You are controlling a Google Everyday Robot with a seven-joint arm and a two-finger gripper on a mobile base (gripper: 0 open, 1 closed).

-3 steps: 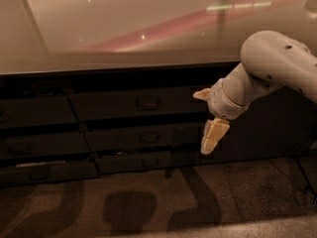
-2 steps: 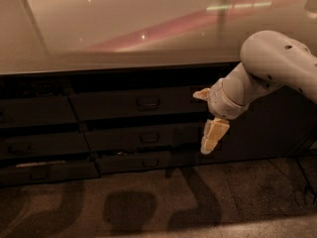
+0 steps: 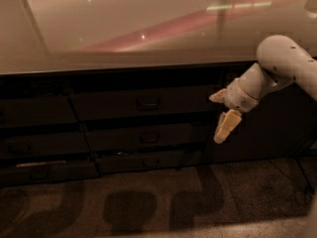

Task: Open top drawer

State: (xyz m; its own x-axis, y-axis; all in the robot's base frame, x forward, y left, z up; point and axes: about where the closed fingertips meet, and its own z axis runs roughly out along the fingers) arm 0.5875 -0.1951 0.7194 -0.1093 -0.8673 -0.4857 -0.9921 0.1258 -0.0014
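The counter (image 3: pixel 124 29) fills the upper third of the view, a wide pale glossy top with a pinkish streak of reflection across it. Under its front edge runs a dark bank of drawers, and below that lies a speckled floor (image 3: pixel 148 207) crossed by broad shadows. The robot's white arm (image 3: pixel 285 66) comes in from the right edge and bends down and leftward in front of the cabinet.

The top drawer (image 3: pixel 106 105) sits in the middle column just beneath the counter's lip. It is the highest of three stacked fronts, and its face lies flush with its neighbours, so it is shut. Two slimmer drawer fronts (image 3: pixel 119 139) lie under it, each with a like handle. A further column of drawers (image 3: pixel 34 113) stands to the left.

The claw (image 3: pixel 215 119) hangs at the right end of the top drawer's front, near the seam between it and the drawer below. Its two pale fingers (image 3: pixel 225 127) are spread — one juts left, the other points down — and pinch nothing. It is well right of the small loop handle (image 3: pixel 147 103) at the drawer's centre, clear of it.
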